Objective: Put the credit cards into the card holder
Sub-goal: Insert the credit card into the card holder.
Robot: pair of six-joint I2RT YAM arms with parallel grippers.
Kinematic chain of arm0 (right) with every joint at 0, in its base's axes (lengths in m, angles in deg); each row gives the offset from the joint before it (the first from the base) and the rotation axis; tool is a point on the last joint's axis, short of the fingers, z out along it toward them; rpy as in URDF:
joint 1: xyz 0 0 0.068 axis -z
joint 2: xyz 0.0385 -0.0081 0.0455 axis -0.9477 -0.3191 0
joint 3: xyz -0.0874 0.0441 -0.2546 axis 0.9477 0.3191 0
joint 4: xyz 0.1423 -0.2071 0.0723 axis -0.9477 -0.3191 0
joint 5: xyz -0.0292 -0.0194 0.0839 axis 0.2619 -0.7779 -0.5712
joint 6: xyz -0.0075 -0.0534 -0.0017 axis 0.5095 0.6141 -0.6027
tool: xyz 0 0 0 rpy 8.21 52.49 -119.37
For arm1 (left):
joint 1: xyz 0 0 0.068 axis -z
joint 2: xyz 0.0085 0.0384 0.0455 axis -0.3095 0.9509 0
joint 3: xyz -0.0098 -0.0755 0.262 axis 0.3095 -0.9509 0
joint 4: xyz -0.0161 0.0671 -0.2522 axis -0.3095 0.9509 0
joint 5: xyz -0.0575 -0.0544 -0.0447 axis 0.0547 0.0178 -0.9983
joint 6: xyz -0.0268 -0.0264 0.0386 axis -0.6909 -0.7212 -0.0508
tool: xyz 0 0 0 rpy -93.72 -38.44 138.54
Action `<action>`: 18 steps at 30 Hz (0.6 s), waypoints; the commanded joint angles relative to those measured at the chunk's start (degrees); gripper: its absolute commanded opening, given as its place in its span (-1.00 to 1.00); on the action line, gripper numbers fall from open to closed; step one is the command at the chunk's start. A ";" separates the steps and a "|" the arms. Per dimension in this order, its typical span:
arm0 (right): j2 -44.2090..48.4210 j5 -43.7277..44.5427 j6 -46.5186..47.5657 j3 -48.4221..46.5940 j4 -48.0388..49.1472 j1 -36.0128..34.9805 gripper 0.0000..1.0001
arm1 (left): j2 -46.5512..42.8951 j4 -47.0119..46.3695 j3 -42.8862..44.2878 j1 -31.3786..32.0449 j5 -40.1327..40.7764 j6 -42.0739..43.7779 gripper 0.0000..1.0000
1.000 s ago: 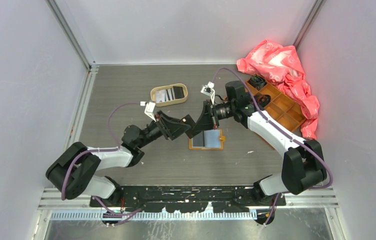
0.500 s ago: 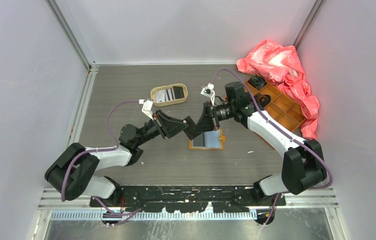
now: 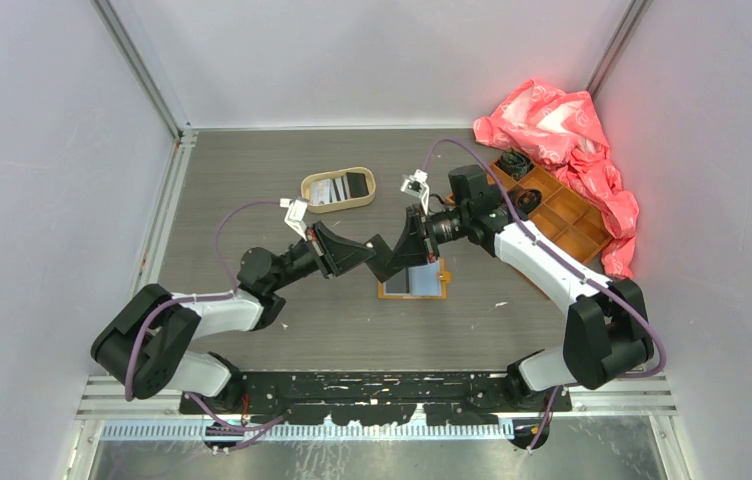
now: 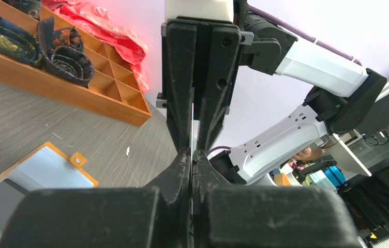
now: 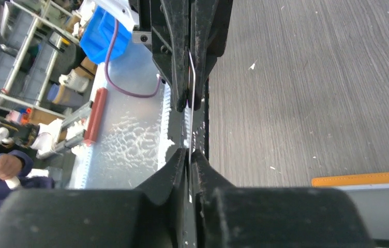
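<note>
1. Nearest me, the two arms rise from the near edge of the worktop [image 3: 252, 180] and bend inward until their tips meet over its middle.
2. The left claw [image 3: 379, 259] is pinched down narrow on a card [image 5: 192, 77], which stands edge-on between its fingers [image 4: 182, 165].
3. The right claw [image 3: 398, 254] comes at it from the opposite side, tip to tip. It is opening a little around the same card, which is still between its fingers.
4. Up close only the card's thin pale edge shows, with a slight bend, but from above its dark face shows.
5. The meeting point hangs above the worktop, over the far left corner of the card holder [image 3: 414, 280].
6. The card holder lies open and flat about the middle of the worktop, a touch to the right. A pale blue-grey face shows inside its orange border, and its little tab [image 4: 78, 158] points toward the right side.
7. Farther back, left of centre, sits an oval tan tray [image 3: 338, 189] with a striped card [image 3: 324, 191] and a black card [image 3: 356, 184] lying in it.
8. Along the right edge toward the far corner stands an orange box with compartments [image 3: 556, 216], some holding dark items.
9. A crumpled red plastic bag [image 3: 550, 122] fills the far right corner, draped over the box's far side.
</note>
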 commanded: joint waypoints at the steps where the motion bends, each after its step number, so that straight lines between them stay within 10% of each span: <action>1: 1.33 1.89 10.08 -3.03 -8.56 0.13 -0.44 | -0.35 -3.32 -0.13 -2.38 -2.68 1.34 -1.00; 7: 2.11 21.24 49.50 -7.19 -33.86 1.76 0.34 | 2.83 11.36 0.17 -9.65 -14.04 -1.18 -1.00; 13: 1.18 41.54 49.06 -1.58 -25.77 3.64 0.40 | 0.07 50.41 8.33 -7.24 -12.08 17.47 -1.00; 18: -5.34 51.83 45.00 -4.39 -25.63 3.71 0.15 | 2.30 57.07 13.88 -4.92 -12.43 20.89 -1.00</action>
